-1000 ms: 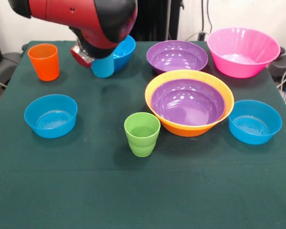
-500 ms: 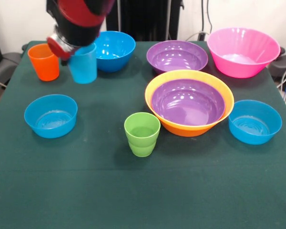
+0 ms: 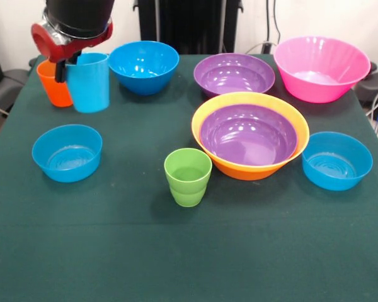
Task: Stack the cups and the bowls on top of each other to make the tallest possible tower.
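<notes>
My gripper [image 3: 72, 61] is at the far left, shut on the rim of the light blue cup [image 3: 89, 85], which hangs upright. The cup partly covers the orange cup [image 3: 52, 85] standing behind it. The green ridged cup [image 3: 188, 177] stands in the middle near the front. A purple bowl [image 3: 249, 134] sits nested in the large orange-yellow bowl [image 3: 205, 119]. The second purple bowl [image 3: 234, 73] and the pink bowl [image 3: 321, 68] stand at the back. Blue bowls sit at back left [image 3: 143, 66], front left [image 3: 67, 152] and right [image 3: 337, 160].
The table [image 3: 189, 251] has a dark green cloth. Black equipment and cables stand behind its far edge.
My gripper has carried the light blue cup from beside the back blue bowl leftward and upward, until it is next to the orange cup. The other cups and bowls have not moved.
</notes>
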